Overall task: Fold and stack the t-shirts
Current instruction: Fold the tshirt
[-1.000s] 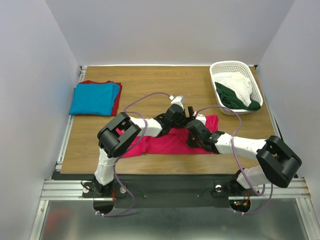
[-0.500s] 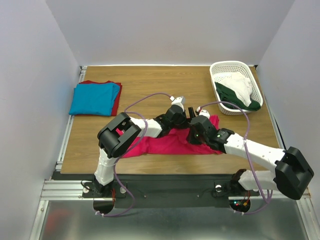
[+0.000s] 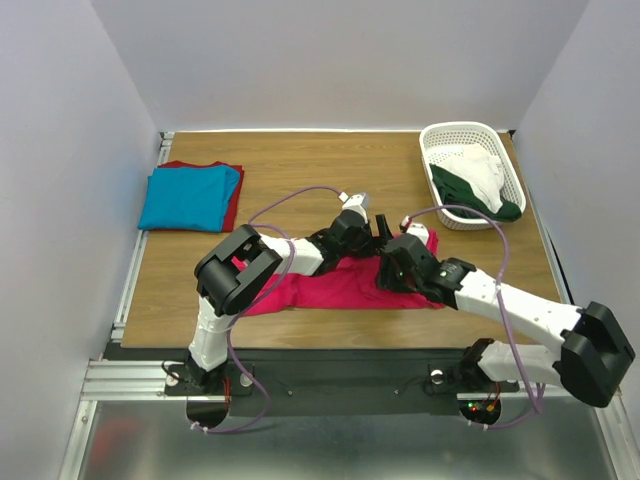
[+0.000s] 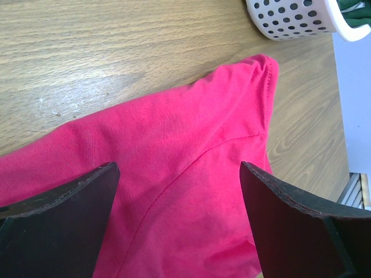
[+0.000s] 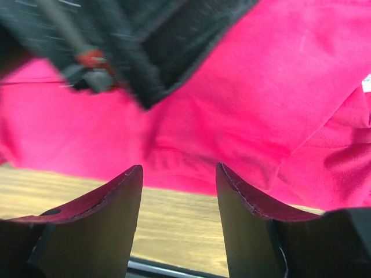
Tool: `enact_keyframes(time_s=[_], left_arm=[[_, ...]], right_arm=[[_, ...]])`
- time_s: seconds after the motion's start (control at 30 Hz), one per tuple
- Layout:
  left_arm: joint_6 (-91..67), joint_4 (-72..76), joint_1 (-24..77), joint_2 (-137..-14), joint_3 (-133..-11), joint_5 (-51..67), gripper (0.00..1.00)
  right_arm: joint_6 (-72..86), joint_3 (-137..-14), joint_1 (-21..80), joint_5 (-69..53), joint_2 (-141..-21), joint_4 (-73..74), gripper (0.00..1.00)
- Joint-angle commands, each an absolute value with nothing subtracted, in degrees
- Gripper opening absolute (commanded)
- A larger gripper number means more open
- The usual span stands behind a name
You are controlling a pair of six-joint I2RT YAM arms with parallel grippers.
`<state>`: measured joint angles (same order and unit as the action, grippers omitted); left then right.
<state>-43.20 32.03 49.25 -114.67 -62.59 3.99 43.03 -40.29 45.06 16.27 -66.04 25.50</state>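
Note:
A crimson-pink t-shirt (image 3: 325,285) lies partly folded across the middle of the table. A turquoise t-shirt (image 3: 185,197) rests folded on a dark red one (image 3: 233,212) at the far left. My left gripper (image 3: 383,232) hovers open over the pink shirt's right sleeve (image 4: 191,145), its jaws wide with nothing between them (image 4: 177,168). My right gripper (image 3: 392,268) hovers a little above the shirt's right part, open, its fingers (image 5: 178,171) straddling the hem edge without gripping cloth. A white neck label (image 5: 366,84) shows at the right wrist view's edge.
A white lattice basket (image 3: 470,130) with white and dark green clothes stands at the far right; its wall (image 4: 290,23) shows in the left wrist view. The left arm's black wrist (image 5: 145,46) hangs close above my right gripper. Bare wood (image 3: 300,165) lies behind the shirt.
My right gripper has opened and let go of the pink shirt, while its arm stretched out flatter to the right. The left gripper stays open in the same place.

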Motion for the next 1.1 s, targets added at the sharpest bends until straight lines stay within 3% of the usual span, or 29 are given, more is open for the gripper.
enact_keyframes(time_s=[0.0,0.43,0.8,1.07], left_arm=[[-42.5,30.7,48.7,-112.6,-61.1,4.1,0.98],[-42.5,30.8,48.5,-112.1,-60.6,4.1,0.98],[-42.5,30.8,48.4,-111.7,-60.5,4.1,0.98],[-42.5,30.8,48.3,-111.8,-60.6,4.1,0.98]], right_arm=[[44.7,-39.4,45.4,19.7,-69.5,27.1,0.59],[48.7,-36.5,45.4,24.0,-62.8,34.6,0.6],[50.4,-36.0,45.3,25.1,-67.0,34.6,0.61],[50.4,-34.8,45.4,23.8,-68.3,32.5,0.53]])
